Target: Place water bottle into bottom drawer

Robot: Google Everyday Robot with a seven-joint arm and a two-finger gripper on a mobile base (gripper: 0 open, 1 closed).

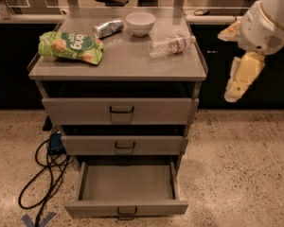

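Observation:
The water bottle (pixel 171 45), clear with a white cap and a label band, lies on its side on the cabinet top, right of centre, cap pointing right. The bottom drawer (pixel 127 206) is pulled open and its shallow tray looks empty. The two drawers above it are slightly open. My gripper (pixel 240 79) hangs from the pale arm at the right, outside the cabinet's right edge. It is higher than the cabinet top and apart from the bottle, and it holds nothing that I can see.
On the cabinet top (pixel 118 65) are a green snack bag (pixel 71 46) at the left, a silver can (pixel 108 28) lying at the back and a white bowl (pixel 140 22). A black cable (pixel 47 174) loops on the floor left of the cabinet. A dark counter runs behind.

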